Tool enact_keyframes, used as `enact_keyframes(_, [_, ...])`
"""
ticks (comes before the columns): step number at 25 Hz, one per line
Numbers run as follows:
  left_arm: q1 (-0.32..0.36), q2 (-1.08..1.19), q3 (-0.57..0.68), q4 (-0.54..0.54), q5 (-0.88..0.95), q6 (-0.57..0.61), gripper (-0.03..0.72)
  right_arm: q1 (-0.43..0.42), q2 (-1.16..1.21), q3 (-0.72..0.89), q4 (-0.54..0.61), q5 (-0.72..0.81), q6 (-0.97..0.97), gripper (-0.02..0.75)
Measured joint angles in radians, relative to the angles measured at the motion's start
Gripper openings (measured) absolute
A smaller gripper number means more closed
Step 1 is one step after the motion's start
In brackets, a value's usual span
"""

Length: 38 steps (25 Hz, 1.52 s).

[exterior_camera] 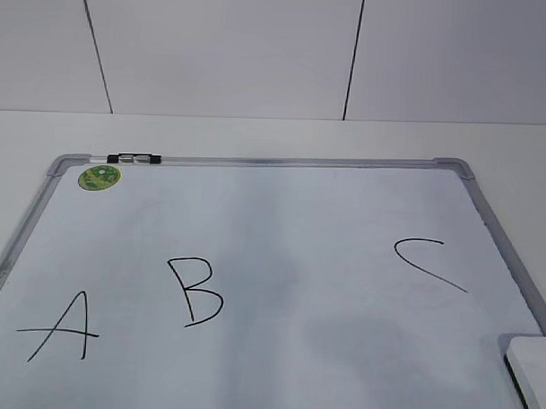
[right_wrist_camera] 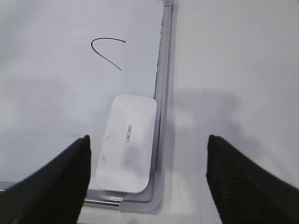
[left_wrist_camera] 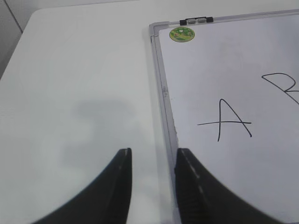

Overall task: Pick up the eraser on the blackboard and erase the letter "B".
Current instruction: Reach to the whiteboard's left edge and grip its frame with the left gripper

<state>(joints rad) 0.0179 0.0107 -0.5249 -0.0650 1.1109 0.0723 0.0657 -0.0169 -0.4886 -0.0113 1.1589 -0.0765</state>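
Beside the blackboard's (right_wrist_camera: 164,88) right frame, the eraser (right_wrist_camera: 127,142) lies lengthwise.

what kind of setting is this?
Probably a lab test bench, not a classroom: a blackboard lies flat on a plain white table before bare white wall panels, with an eraser on it.

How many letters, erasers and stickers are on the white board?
Letters: 3, the A, B and C
Erasers: 1, the white eraser
Stickers: 1, the green sticker
Total: 5
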Motion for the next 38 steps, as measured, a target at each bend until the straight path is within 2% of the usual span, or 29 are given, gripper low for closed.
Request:
enact_keyframes(16, [0.0,0.0,0.0,0.0,0.0,0.0,0.24,0.0,0.0,0.0,-0.004,0.0,0.0,0.58])
enact_keyframes(23, [0.0,0.0,0.0,0.136,-0.004,0.002,0.24,0.0,0.014,0.0,-0.006,0.0,0.0,0.58])
enact_keyframes(38, [0.0,0.0,0.0,0.127,-0.008,0.002,0.24,0.0,0.145,0.0,-0.006,0.0,0.042,0.58])
